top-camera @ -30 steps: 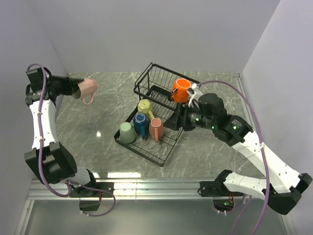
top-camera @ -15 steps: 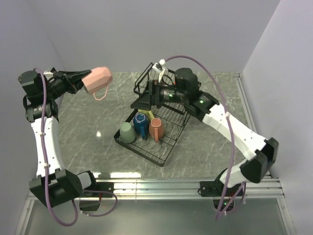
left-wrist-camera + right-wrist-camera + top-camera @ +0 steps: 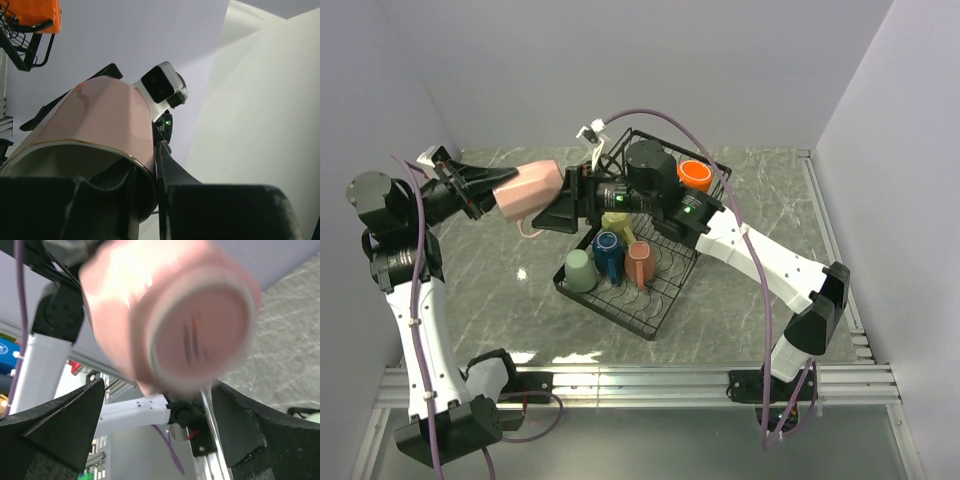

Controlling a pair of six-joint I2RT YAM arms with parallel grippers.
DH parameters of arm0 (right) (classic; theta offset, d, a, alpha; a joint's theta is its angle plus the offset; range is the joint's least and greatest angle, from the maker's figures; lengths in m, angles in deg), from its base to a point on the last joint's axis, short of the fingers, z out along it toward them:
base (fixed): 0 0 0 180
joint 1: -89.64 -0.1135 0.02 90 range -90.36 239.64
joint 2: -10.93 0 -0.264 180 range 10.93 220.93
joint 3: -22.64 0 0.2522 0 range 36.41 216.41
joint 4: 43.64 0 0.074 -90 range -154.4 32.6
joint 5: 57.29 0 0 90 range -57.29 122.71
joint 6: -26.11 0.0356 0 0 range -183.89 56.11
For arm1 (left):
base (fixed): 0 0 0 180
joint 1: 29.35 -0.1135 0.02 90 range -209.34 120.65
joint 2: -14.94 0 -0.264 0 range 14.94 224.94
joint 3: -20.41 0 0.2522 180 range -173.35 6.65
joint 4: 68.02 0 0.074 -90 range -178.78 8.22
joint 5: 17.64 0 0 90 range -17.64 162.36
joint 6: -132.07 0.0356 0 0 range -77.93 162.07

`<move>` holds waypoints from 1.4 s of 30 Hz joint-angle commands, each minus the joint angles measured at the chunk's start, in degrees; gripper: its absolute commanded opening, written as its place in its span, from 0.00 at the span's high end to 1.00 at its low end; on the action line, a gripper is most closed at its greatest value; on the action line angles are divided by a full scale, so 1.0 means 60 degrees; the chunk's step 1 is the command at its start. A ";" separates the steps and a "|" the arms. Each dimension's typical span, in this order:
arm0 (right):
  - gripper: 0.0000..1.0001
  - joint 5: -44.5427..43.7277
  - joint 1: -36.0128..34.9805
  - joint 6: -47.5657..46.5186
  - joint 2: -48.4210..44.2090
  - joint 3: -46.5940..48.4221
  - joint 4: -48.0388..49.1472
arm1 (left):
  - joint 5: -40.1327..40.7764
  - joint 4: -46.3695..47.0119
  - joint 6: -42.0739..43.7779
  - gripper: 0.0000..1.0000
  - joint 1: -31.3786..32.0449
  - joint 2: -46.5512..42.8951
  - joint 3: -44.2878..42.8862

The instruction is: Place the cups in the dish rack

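A pink cup [image 3: 530,190] hangs in the air left of the dish rack [image 3: 620,303]. My left gripper [image 3: 495,192] is shut on its rim, one finger inside and one outside, as the left wrist view shows [image 3: 157,160]. The cup's base [image 3: 200,335] points at my right gripper [image 3: 558,207], which stands open and wide just in front of it, fingers apart on either side [image 3: 157,385]. In the rack's tray stand a pale green cup [image 3: 579,270], a blue cup [image 3: 608,250], a yellow-green cup [image 3: 617,220] and a salmon cup [image 3: 640,262]. An orange cup [image 3: 695,175] sits in the raised basket.
The right arm stretches from the table's right side across the rack's back half. The marble table [image 3: 500,290] runs to grey walls at the back and both sides. A purple cable [image 3: 650,115] loops above the right wrist.
My left arm has swung the pink cup rightward toward the rack. The right gripper left the orange cup in the basket, crossed left over the rack and opened wide before the pink cup.
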 commanded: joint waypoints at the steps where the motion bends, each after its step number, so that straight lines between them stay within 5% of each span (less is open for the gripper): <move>1: 0.07 -0.0958 -0.0380 -0.0067 -0.0079 0.0595 0.0496 | -0.0531 0.0969 -0.1205 1.00 0.0023 -0.0446 0.0104; 6: 0.07 -0.1752 -0.0894 0.0006 -0.0036 0.0756 0.0658 | -0.0795 0.1296 -0.1734 1.00 0.0023 -0.0433 -0.0216; 12: 0.23 -0.2104 -0.1494 0.0152 0.0111 0.1078 0.0687 | -0.0957 0.1735 -0.2320 1.00 0.0023 -0.0447 -0.0378; 23: 0.78 -0.3276 -0.2096 0.0957 -0.0694 -0.0150 0.2209 | -0.1264 0.1590 -0.2556 1.00 0.0038 -0.0843 -0.0231; 25: 1.00 -0.3496 -0.2110 0.1162 -0.0855 -0.0298 0.2516 | -0.1410 0.0949 -0.2322 1.00 0.0023 -0.0901 -0.0275; 30: 1.00 -0.3584 -0.2110 0.1485 -0.1280 -0.0518 0.2913 | -0.1572 -0.0227 -0.1340 0.99 0.0023 -0.1164 0.0060; 37: 1.00 -0.4651 -0.2140 0.1398 -0.2084 -0.0753 0.2023 | -0.1689 -0.1647 0.0532 0.62 0.0023 -0.1195 0.0720; 42: 1.00 -0.5312 -0.2038 0.1105 -0.2510 -0.0709 0.1332 | -0.1631 -0.2787 0.1867 0.53 0.0023 -0.0859 0.0677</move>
